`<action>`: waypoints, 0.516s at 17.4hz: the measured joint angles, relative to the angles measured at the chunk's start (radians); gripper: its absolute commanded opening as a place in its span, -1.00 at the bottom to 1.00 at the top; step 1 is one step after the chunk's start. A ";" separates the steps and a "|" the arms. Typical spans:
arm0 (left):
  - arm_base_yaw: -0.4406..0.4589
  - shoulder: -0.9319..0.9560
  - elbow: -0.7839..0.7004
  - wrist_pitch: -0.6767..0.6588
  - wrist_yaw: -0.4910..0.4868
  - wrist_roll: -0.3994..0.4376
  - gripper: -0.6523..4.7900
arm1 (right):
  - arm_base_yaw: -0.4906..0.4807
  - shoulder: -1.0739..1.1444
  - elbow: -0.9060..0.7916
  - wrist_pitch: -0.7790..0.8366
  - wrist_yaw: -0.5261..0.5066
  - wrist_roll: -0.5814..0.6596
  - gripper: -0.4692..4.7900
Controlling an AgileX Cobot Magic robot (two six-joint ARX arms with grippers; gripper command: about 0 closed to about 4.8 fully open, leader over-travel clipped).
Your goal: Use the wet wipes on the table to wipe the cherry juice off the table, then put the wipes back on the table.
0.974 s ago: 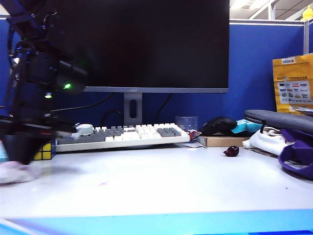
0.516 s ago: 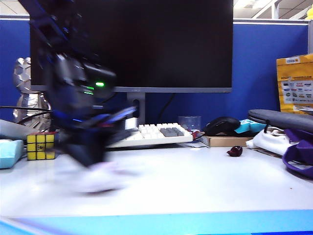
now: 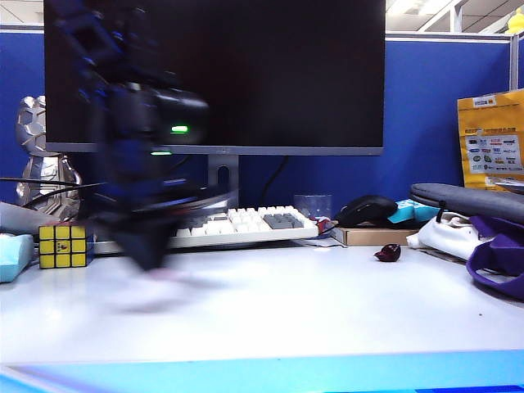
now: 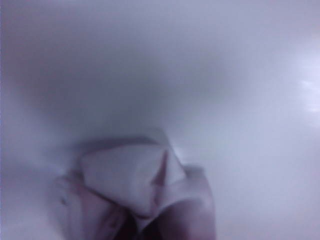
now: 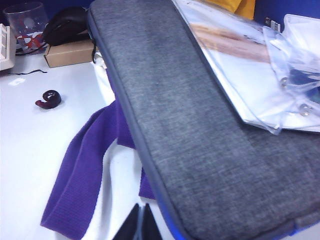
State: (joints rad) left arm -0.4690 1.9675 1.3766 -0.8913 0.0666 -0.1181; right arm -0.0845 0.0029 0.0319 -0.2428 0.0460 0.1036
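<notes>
Left tool (image 3: 151, 258): a dark, motion-blurred shape in the exterior view, pointing down at the worktop (image 3: 311, 315) in front of the keyboard's (image 3: 237, 225) left half; its tips cannot be made out there.
Left tool state: jaws pinched narrow on the wet wipes (image 4: 135, 192); the left wrist view shows the cloth bunched right at the tips, pale with pink tinges, pressed against the white surface.
Wet wipes: directly under the left tool, touching the worktop; in the exterior view only a faint pale smear beneath the blur.
Cherry juice: too faint to pick out on the surface in any view.
Right tool (image 5: 140, 223): dark tips set close together, nothing between them, seen at the edge of the right wrist view; it hangs over the purple strap (image 5: 80, 170) and the grey fabric sleeve (image 5: 190, 135).
Cherry (image 3: 387, 253): dark red and glossy, on the worktop well away from the left tool, toward the right tool's side.
Rubik's cube (image 3: 62, 246): just beside the left tool, on its outer side, next to a pale blue block (image 3: 11, 255).
Behind the left tool: the dark monitor (image 3: 246, 74) on its stand.
Near the cherry: a black mouse (image 3: 367, 210) on a flat cardboard box (image 3: 372, 236).
</notes>
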 measured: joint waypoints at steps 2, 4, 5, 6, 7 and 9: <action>0.082 -0.002 0.004 -0.065 -0.083 0.021 -0.78 | 0.000 0.000 0.000 0.000 0.000 0.000 -0.82; 0.146 -0.002 0.004 -0.084 -0.066 0.025 -0.78 | 0.000 0.000 0.000 0.000 0.000 0.000 -0.82; 0.157 -0.002 0.002 -0.078 -0.022 0.028 -0.78 | 0.000 0.000 0.000 0.000 0.000 0.000 -0.82; 0.162 -0.002 0.001 -0.072 0.013 0.028 -0.78 | 0.000 0.000 0.000 0.000 0.000 0.000 -0.82; 0.166 -0.002 -0.002 -0.062 0.084 0.018 -0.78 | 0.000 0.000 0.000 0.000 0.000 0.000 -0.82; 0.134 0.029 -0.016 0.111 0.430 -0.034 -0.78 | 0.000 0.000 0.000 0.000 0.000 0.000 -0.82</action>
State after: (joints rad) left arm -0.3355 1.9968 1.3602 -0.7803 0.4965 -0.1524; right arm -0.0845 0.0029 0.0319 -0.2428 0.0463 0.1036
